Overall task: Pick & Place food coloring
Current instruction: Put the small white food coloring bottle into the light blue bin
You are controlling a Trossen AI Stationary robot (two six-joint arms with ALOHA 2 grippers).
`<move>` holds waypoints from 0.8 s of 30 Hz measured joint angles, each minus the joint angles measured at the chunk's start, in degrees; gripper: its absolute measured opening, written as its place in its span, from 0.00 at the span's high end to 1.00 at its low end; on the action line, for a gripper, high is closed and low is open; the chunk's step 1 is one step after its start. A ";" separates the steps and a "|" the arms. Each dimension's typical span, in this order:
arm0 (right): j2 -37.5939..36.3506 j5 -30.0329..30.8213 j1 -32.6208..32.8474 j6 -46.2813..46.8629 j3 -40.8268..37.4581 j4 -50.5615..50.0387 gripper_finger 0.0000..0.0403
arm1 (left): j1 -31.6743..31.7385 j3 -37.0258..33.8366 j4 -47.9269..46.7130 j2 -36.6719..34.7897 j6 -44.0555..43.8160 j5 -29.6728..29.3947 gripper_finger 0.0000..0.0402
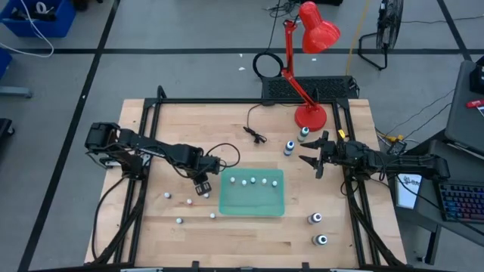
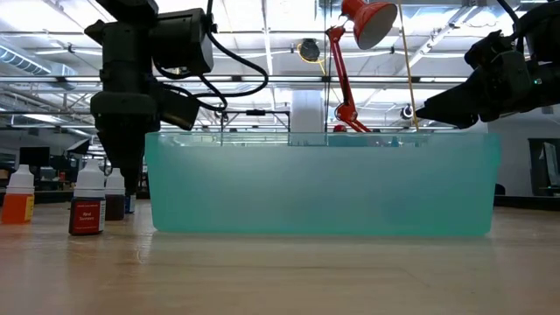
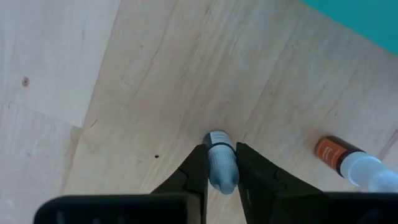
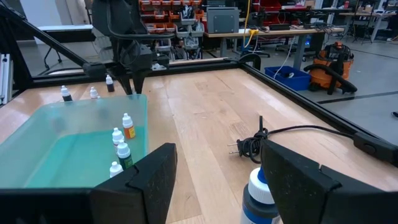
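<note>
The left tool [image 3: 221,171] is seen closed around a small blue-bodied, white-capped food coloring bottle [image 3: 221,163], which stands on the bench [image 1: 249,230] just beside the far-left corner of the translucent green tray [image 1: 252,202]. In the left wrist view both fingers are pressed against the bottle's sides, with the cap visible between them. An orange bottle [image 3: 339,155] stands upright close by, apart from the grip.

The step in hand is judged to be the lift and carry into the tray. Five small bottles [image 1: 249,181] are already lined up along the tray's far edge, while several more [image 1: 178,221] are left scattered on the bench to the left. A straight upward lift is advised before any sideways travel, so that the tray wall is cleared and the standing orange bottle is not swept. The bottle is small and slick, so the pinch should be kept firm and the carry slow. Release is best made low over a bare part of the tray floor.

The right tool [image 1: 316,161] is held spread and empty near two larger dark bottles [image 1: 295,140] by the red lamp [image 1: 308,68].
</note>
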 joint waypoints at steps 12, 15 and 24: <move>-0.02 0.00 0.00 0.00 -0.02 0.00 0.45 | -1.11 14.71 -10.03 -0.52 5.39 -2.20 0.86; 0.00 0.00 0.00 0.01 -0.01 0.00 0.45 | -2.19 20.67 -9.78 -0.40 8.53 -4.18 0.86; -0.01 0.00 0.00 0.02 0.00 0.00 0.45 | -4.58 29.54 -9.96 10.10 13.83 -4.51 0.86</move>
